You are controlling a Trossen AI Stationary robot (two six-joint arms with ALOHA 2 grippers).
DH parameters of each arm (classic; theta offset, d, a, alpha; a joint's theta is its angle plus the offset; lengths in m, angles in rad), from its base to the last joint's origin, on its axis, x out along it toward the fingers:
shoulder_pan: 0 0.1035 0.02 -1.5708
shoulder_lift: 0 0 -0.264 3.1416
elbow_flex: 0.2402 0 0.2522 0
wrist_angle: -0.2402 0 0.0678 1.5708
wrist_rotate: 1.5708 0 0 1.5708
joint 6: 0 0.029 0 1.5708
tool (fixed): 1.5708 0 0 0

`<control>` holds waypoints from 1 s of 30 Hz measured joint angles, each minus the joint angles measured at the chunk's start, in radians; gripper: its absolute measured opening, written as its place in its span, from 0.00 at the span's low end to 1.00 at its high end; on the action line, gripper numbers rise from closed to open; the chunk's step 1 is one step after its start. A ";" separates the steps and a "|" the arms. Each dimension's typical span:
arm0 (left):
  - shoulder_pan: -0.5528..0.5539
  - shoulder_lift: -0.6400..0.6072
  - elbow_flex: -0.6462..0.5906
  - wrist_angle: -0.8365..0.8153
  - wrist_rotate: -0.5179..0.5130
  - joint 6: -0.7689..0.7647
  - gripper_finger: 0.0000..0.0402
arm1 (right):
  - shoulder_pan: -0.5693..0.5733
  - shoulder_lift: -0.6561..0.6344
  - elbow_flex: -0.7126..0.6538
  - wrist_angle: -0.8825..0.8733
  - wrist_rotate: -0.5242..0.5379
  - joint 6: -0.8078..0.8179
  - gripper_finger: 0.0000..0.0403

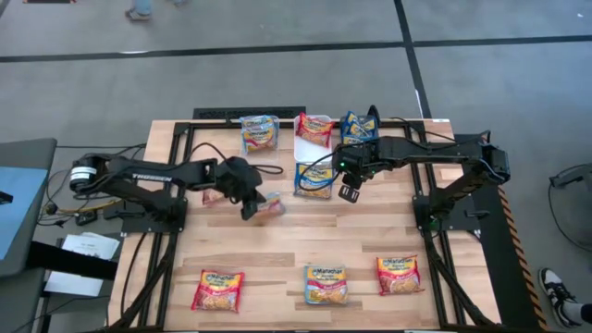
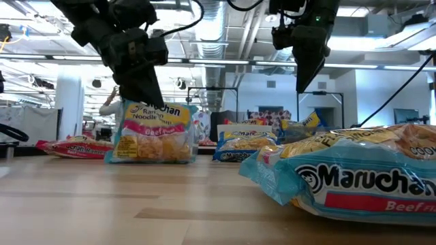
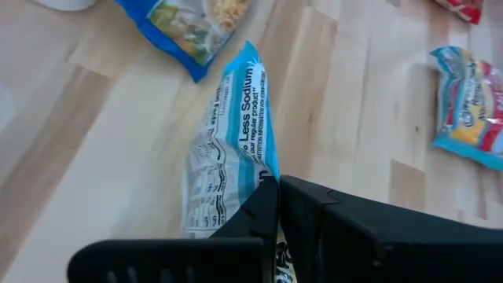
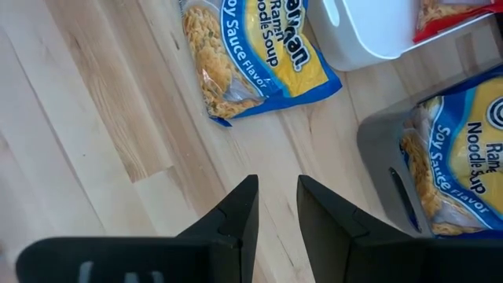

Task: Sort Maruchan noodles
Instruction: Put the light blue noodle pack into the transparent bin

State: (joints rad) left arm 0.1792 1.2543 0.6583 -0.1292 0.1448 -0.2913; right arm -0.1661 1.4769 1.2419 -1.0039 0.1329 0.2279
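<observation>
Light-blue noodle packet (image 3: 232, 149) pinched upright in left hand (image 3: 277, 206); right hand (image 4: 277, 206) part-open, empty, above table (image 4: 94, 118).

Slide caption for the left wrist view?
Left gripper pinches a light-blue Maruchan packet edge-up above the wooden table.

The high view looks straight down on the whole tabletop (image 1: 296, 250). The low view sits at tabletop level, close behind a Beef packet (image 2: 354, 178), facing the room. Each wrist view looks steeply down, close to the wood. Shared: the pink-banded packet (image 1: 268, 207), toward 9 o'clock of centre.
</observation>
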 joint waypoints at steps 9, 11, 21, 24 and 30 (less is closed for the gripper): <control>0.049 0.008 0.000 -0.064 0.003 0.012 0.00 | 0.000 0.000 0.000 0.002 0.000 0.000 0.28; 0.050 0.008 0.000 -0.064 0.006 -0.003 0.00 | 0.000 0.000 0.000 0.002 0.000 0.000 0.28; 0.057 0.026 0.001 -0.083 0.077 -0.018 0.10 | 0.002 0.000 0.000 -0.007 0.000 0.008 0.28; 0.055 0.042 0.002 -0.060 0.081 -0.017 0.18 | 0.002 0.000 0.000 -0.009 0.000 0.008 0.28; 0.059 0.060 0.000 -0.087 0.042 -0.032 0.31 | 0.003 0.000 0.000 -0.013 -0.001 0.009 0.28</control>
State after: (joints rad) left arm 0.2382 1.3145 0.6586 -0.2159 0.1870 -0.3229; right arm -0.1635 1.4769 1.2419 -1.0171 0.1322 0.2371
